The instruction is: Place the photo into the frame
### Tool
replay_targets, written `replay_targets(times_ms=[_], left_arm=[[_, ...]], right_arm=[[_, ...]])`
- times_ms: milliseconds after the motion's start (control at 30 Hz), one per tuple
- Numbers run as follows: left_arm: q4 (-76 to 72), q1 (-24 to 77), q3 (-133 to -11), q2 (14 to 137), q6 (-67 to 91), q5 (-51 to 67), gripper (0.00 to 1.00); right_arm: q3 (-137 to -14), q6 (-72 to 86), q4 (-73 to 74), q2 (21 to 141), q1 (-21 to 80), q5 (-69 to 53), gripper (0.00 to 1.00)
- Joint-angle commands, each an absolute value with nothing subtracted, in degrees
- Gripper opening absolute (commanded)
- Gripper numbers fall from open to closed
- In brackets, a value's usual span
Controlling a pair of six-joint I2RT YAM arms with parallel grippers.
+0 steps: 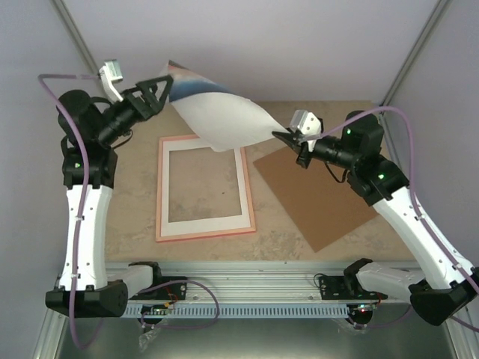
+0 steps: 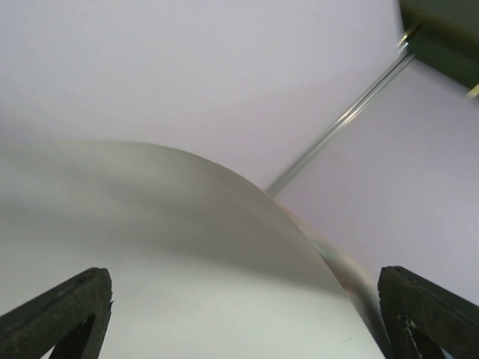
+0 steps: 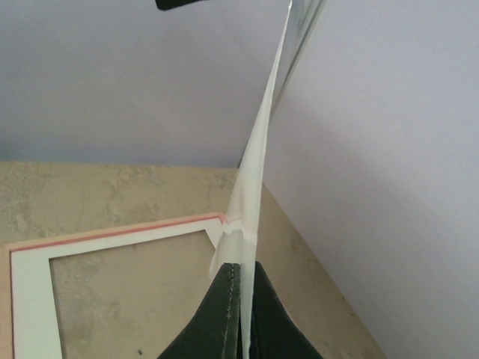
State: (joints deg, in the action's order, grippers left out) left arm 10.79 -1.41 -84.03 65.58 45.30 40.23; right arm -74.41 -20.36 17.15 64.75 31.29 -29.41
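On the mottled beige desk (image 1: 127,224) the thin pink frame (image 1: 203,235) is lying flat with a white mat sheet (image 1: 206,222) inside its border, a matte brown backing board (image 1: 322,194) resting askew just to its right. Above the frame's far end the photo (image 1: 224,120) is hanging as a bowed sheet, white back showing, a blue-and-orange strip along its far edge. The right hand (image 3: 241,273) is pinching its right corner with fingers pressed together, while the left hand (image 1: 161,91) is meeting its left edge with fingers spread wide.
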Motion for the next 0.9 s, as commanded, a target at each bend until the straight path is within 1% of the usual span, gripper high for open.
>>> replay_targets(times_ms=[0,100,200,300,433,533,667,767,867], left_arm=[[35.34,-1.73,-84.62,64.48,1.88,34.46,1.0],[34.92,-1.69,-77.6,59.68,-12.65,35.21,0.99],[31.1,-1.73,-71.98,57.09,-17.82,33.05,0.99],[32.29,-1.76,-71.72,58.46,-23.79,37.82,0.99],[28.34,-1.92,-70.93,59.34,-25.62,38.55,0.99],[25.67,-2.17,-70.34,58.85,-28.35,41.48,0.99],[28.02,-2.37,-72.57,60.99,-29.86,45.97,0.99],[30.94,-2.37,-72.64,61.02,-32.79,53.04,0.98],[30.62,-2.37,-72.63,61.39,-31.22,55.64,0.96]], right_arm=[[-78.81,-22.71,27.46,64.45,27.26,-34.06,0.01],[-81.9,-25.29,33.06,66.16,25.44,-36.14,0.01],[-84.54,-26.92,37.28,67.82,24.6,-38.03,0.0],[-86.61,-29.59,41.45,69.26,24.44,-39.33,0.01],[-87.29,-33.73,44.82,68.71,24.36,-40.2,0.01],[-86.38,-37.51,46.16,66.98,24.37,-39.67,0.01],[-85.88,-42.17,48.92,65.58,24.37,-37.62,0.01],[-85.24,-45.0,50.03,64.33,24.35,-37.06,0.01],[-85.26,-45.63,50.08,63.78,24.35,-35.84,0.01]])
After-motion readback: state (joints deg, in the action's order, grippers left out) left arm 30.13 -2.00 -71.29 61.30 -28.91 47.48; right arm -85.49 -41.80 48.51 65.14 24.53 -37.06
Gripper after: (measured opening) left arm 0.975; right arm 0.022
